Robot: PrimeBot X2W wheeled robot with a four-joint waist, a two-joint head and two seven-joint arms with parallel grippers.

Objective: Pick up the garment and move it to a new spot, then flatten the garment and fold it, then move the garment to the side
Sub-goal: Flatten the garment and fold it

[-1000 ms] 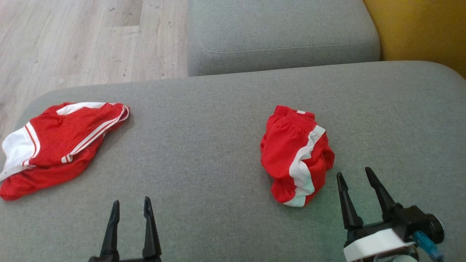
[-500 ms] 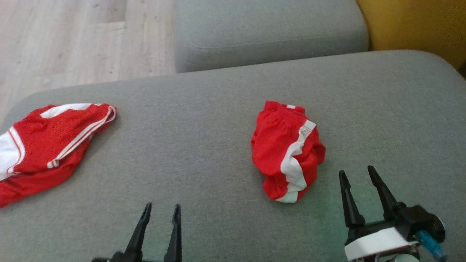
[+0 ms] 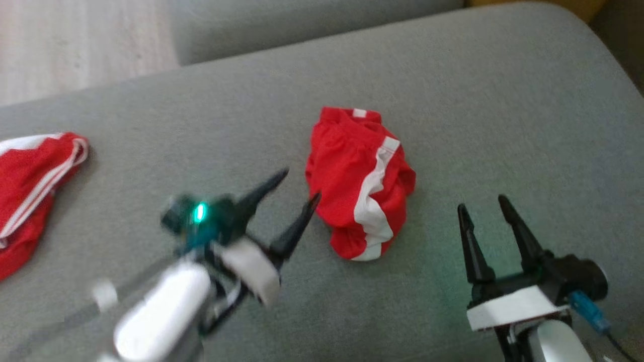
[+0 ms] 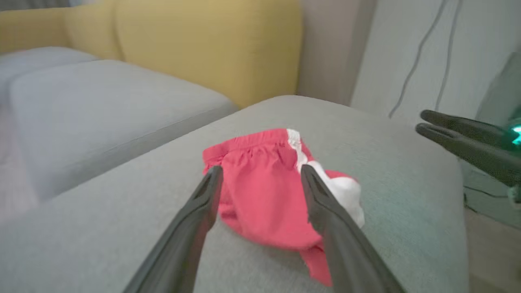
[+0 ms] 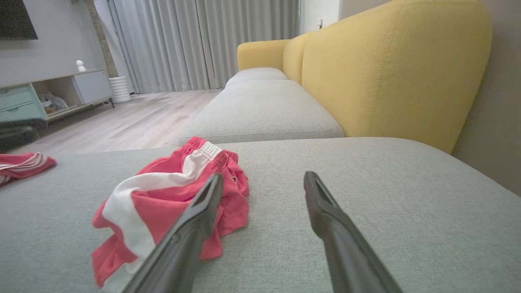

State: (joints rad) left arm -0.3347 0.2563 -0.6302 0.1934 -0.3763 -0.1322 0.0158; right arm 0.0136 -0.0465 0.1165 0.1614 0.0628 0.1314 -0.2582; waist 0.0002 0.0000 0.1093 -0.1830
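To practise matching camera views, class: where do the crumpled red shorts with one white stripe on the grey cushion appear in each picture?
Head view: red shorts at the centre of the picture.
Left wrist view: red shorts centre, slightly low.
Right wrist view: red shorts lower left.
Shared landmark: the grey cushion under them.

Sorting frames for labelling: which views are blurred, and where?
Head view: left gripper and its forearm are smeared with blur, while the shorts and right gripper look crisp. Left wrist view: soft all over, shorts included. Right wrist view: sharp on the sofa, only its own fingers slightly soft.
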